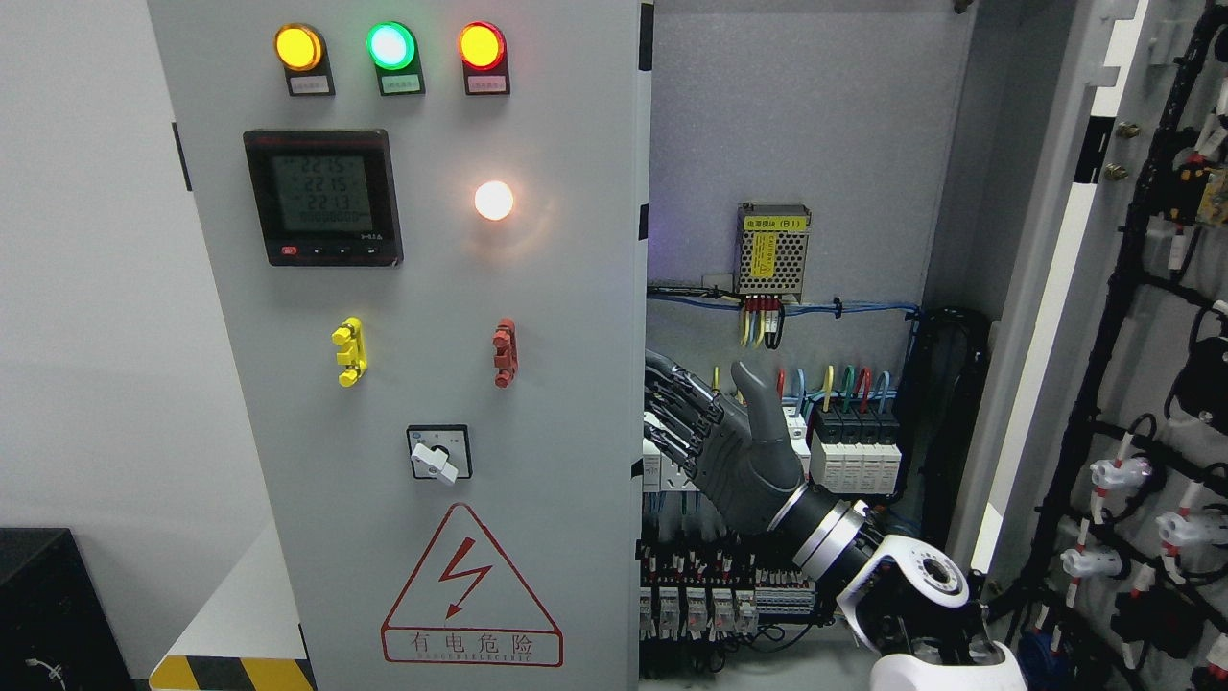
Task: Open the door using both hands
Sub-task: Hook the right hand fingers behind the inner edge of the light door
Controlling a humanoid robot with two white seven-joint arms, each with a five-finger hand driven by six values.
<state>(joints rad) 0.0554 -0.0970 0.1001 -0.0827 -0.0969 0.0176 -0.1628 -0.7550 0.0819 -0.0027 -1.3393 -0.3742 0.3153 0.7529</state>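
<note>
Right door (1132, 317) at right of frame swung wide, wiring side showing; cabinet interior (796, 288) exposed. Left door (403, 345) at frame centre-left looks unopened. Right hand (715, 437) at lower centre, fingers extended at that door's inner edge; grip uncertain. Left hand unseen. Roughly half done.

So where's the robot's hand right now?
In the head view, the right hand is at centre-right, reaching up from the lower right into the open cabinet. Its fingers reach the inner edge of the left door, in front of the breakers.
</note>
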